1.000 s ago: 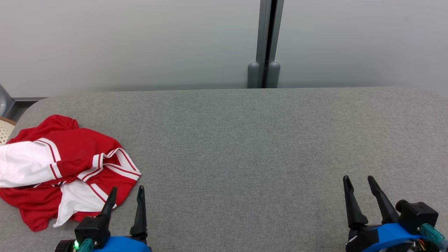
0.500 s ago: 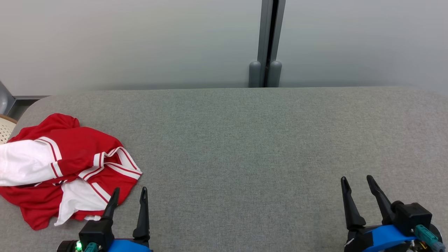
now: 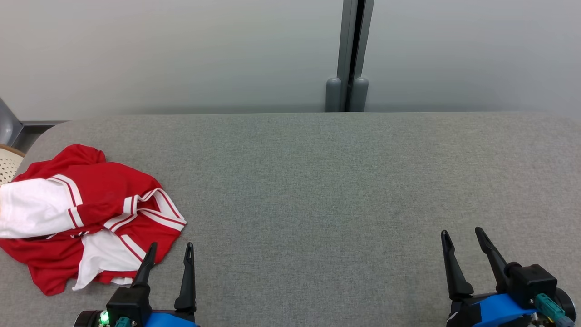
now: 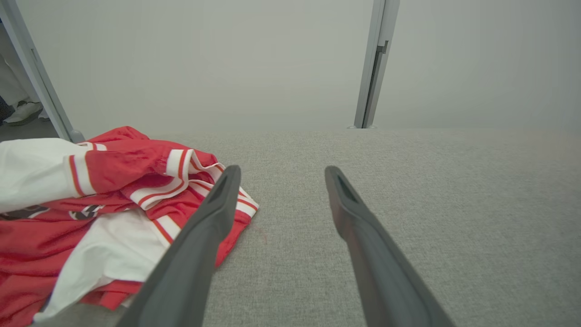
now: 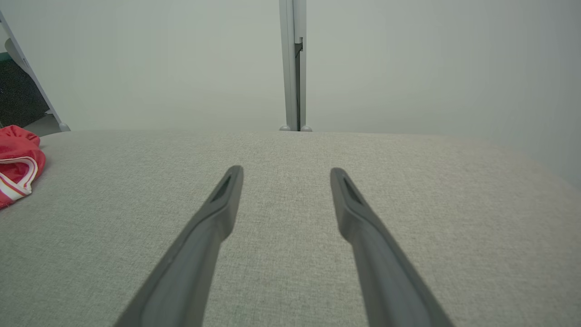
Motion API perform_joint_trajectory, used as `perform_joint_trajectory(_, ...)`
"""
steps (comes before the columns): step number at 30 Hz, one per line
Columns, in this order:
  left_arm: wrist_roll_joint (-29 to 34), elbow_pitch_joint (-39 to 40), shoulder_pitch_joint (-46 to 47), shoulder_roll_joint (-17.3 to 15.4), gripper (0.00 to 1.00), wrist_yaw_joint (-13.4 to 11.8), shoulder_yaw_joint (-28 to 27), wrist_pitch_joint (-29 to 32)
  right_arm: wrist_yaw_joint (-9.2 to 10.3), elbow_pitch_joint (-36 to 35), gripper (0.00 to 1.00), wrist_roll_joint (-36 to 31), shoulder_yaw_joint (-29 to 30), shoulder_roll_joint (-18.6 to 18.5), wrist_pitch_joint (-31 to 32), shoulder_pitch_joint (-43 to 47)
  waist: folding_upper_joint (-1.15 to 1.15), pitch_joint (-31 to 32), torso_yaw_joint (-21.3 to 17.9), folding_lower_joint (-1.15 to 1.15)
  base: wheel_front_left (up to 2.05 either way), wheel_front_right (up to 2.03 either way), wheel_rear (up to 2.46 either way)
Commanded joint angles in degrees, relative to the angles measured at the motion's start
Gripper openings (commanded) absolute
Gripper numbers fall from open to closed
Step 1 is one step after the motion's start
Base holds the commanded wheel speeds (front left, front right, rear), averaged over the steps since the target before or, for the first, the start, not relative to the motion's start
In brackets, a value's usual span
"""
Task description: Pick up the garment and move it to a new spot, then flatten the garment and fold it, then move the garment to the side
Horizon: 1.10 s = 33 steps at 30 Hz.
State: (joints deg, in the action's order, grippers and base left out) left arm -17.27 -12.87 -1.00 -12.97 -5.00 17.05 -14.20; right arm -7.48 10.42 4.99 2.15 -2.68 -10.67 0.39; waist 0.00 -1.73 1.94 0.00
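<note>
The garment (image 3: 86, 218), a red jersey with white sleeves and red-and-white striped trim, lies crumpled at the left end of the grey table (image 3: 317, 181). The left wrist view has the garment (image 4: 100, 204) at the left, its striped hem just beyond my left finger. My left gripper (image 3: 171, 247) stands open at the lower left, its tips beside the garment's near right edge, nothing between them. At the lower right my right gripper (image 3: 462, 233) is open and empty over bare table. In the right wrist view a bit of the garment (image 5: 16, 163) shows at the far left.
A pale wall panel with a grey vertical post (image 3: 352, 54) stands right behind the table's far edge. A perforated cream object (image 3: 7, 163) sits off the table's left end. The table's corners are rounded.
The head camera has shifted a little, so the whole picture slid right and up. Both grippers stay open and sit at about the same height in the view. The garment lies unchanged.
</note>
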Motion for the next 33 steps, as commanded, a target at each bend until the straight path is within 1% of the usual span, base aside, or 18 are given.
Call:
perform_joint_trajectory(1,-0.36,0.27,-0.03,-0.28,1.00,-0.20,0.00,-0.17,-0.03,-0.30,1.00,-0.26,0.06,-0.38,-0.03,0.59,0.00,-0.07,0.11,0.00,0.00,0.00,0.00)
perform_joint_trajectory(9,-0.79,0.33,-0.02,-0.31,1.00,-0.54,-0.19,-0.43,-0.03,-0.17,1.00,-0.39,0.31,-0.37,-0.20,0.56,0.00,-0.16,0.55,0.00,0.00,0.00,0.00)
perform_joint_trajectory(15,-0.78,0.49,1.06,-0.45,1.00,-0.74,-0.46,-0.53,-0.03,-0.48,1.00,-0.90,1.04,-0.34,-0.42,0.92,0.00,-0.12,4.03,0.00,0.00,0.00,0.00)
perform_joint_trajectory(20,-1.10,0.88,1.05,-0.75,1.00,-1.05,-0.77,-0.56,-0.03,-1.02,1.00,-1.19,1.53,-0.33,-0.36,1.14,0.00,-0.16,9.34,0.00,0.00,0.00,0.00)
perform_joint_trajectory(26,-1.54,1.31,0.13,-1.17,1.00,-1.43,-1.12,-0.46,-0.03,-1.35,1.00,-1.43,1.65,-0.32,-0.10,1.49,0.00,0.33,16.94,0.00,0.00,0.00,0.00)
perform_joint_trajectory(31,-1.66,2.58,-1.24,-1.43,1.00,-2.37,-1.18,0.15,-0.03,-1.36,1.00,-1.46,1.39,-0.31,0.27,1.67,0.00,0.72,22.72,0.00,0.00,0.00,0.00)
perform_joint_trajectory(32,-1.76,3.08,-1.81,-1.63,1.00,-2.66,-1.34,0.31,-0.03,-1.48,1.00,-1.42,1.14,-0.32,0.30,1.89,0.00,0.88,24.73,0.00,0.00,0.00,0.00)
perform_joint_trajectory(33,-1.84,3.35,-2.13,-1.75,1.00,-2.86,-1.57,0.38,-0.03,-1.55,1.00,-1.41,0.89,-0.32,0.40,1.82,0.00,0.92,25.56,0.00,0.00,0.00,0.00)
